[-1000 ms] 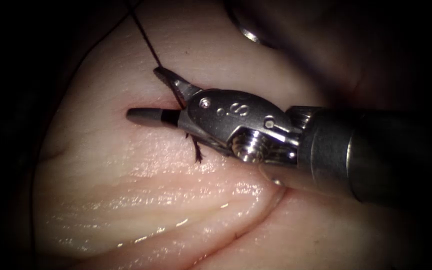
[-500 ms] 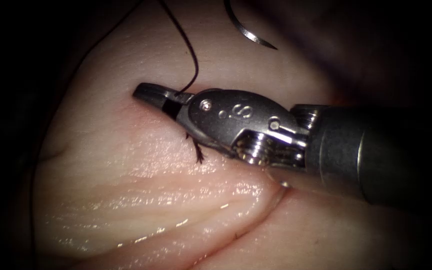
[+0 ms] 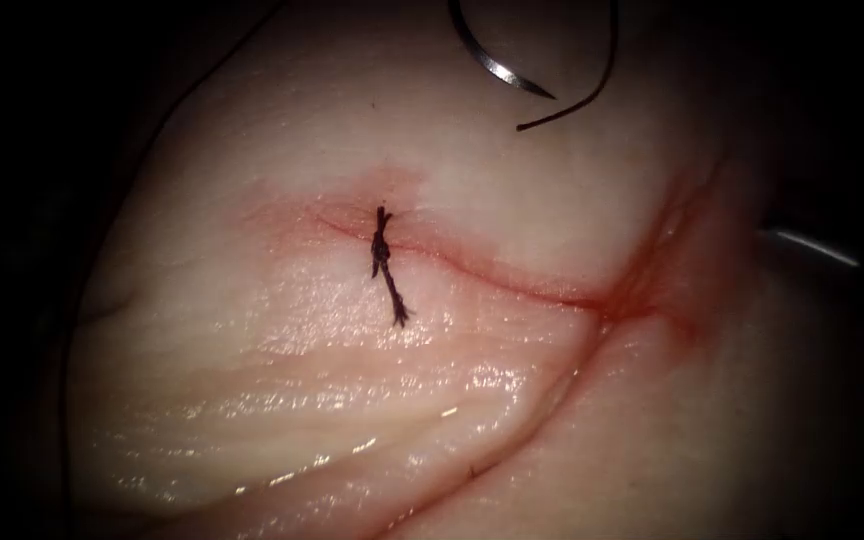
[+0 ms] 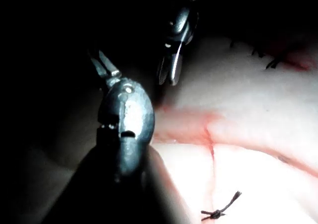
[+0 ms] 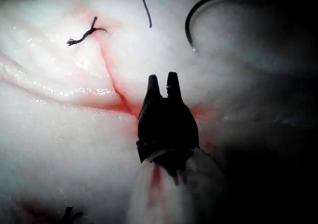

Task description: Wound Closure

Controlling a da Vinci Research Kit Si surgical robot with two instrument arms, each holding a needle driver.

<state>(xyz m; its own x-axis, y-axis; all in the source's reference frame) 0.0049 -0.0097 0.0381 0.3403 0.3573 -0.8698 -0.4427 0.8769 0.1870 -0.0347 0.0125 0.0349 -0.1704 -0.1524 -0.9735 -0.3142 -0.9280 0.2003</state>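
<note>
Light pools on the tissue (image 3: 352,400) center; glare streaks glisten toward six o'clock, while edges from nine to three o'clock sink into black shadow.

You see pale pink, glossy tissue (image 3: 282,400) with a thin red cut (image 3: 512,280) running across it, reddest in the fluid (image 3: 642,300) pooled at its right end. The knot (image 3: 384,262) is dark purple-black, the needle (image 3: 497,68) silvery, and the thread (image 3: 592,85) black.
</note>
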